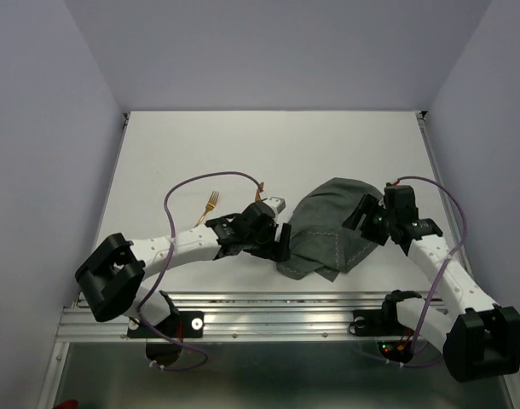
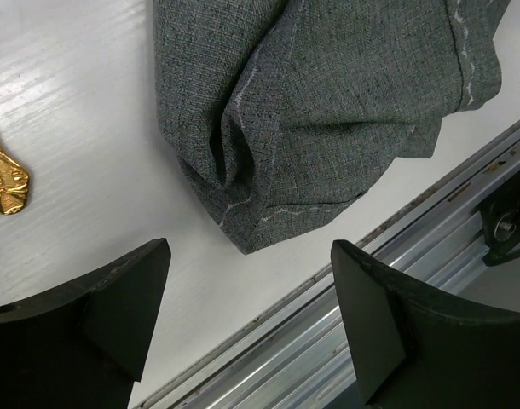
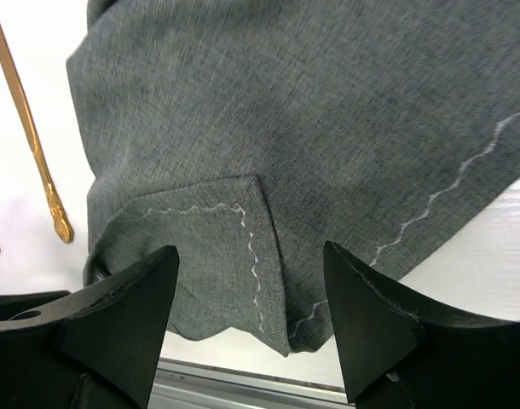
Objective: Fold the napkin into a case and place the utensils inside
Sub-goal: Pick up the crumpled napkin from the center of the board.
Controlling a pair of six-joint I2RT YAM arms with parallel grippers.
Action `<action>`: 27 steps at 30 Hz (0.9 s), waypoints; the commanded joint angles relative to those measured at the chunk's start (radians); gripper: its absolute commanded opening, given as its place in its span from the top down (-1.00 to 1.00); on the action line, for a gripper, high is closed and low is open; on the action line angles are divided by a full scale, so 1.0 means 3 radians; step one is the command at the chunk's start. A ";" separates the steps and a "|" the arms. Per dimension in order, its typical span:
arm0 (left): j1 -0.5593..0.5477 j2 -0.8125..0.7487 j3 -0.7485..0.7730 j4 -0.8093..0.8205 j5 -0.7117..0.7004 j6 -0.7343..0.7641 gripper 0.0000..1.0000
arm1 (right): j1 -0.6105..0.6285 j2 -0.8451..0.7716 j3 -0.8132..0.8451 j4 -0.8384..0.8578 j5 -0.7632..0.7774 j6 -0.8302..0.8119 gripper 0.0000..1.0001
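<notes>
Top external view: the white surface carries the napkin, spread mostly flat near the front edge between my two arms. Its left edge is hidden behind the left arm. My left claw is spread wide and grips nothing, just off a napkin corner. My right claw stands parted over a folded hem corner; I cannot tell if it touches cloth. The utensils lie left of the napkin, one only a sliver at the edge of the right wrist view.
</notes>
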 commanded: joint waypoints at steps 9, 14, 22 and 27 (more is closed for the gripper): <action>-0.0180 0.0339 -0.0025 0.0260 -0.0238 0.0027 -0.57 | 0.0757 0.0661 0.0076 0.0409 0.0381 0.0061 -0.33; -0.0195 0.0396 0.0057 0.0265 -0.0330 0.0042 -0.28 | 0.0844 0.0831 0.0117 0.0430 0.0539 0.0082 -0.15; -0.0195 0.0488 0.0113 0.0240 -0.0483 0.0104 0.37 | 0.0844 0.0770 0.0137 0.0328 0.0805 0.0061 -0.10; -0.0195 0.0524 0.0159 0.0229 -0.0514 0.0114 1.00 | 0.0844 0.0672 0.0152 0.0206 0.1173 0.0077 -0.13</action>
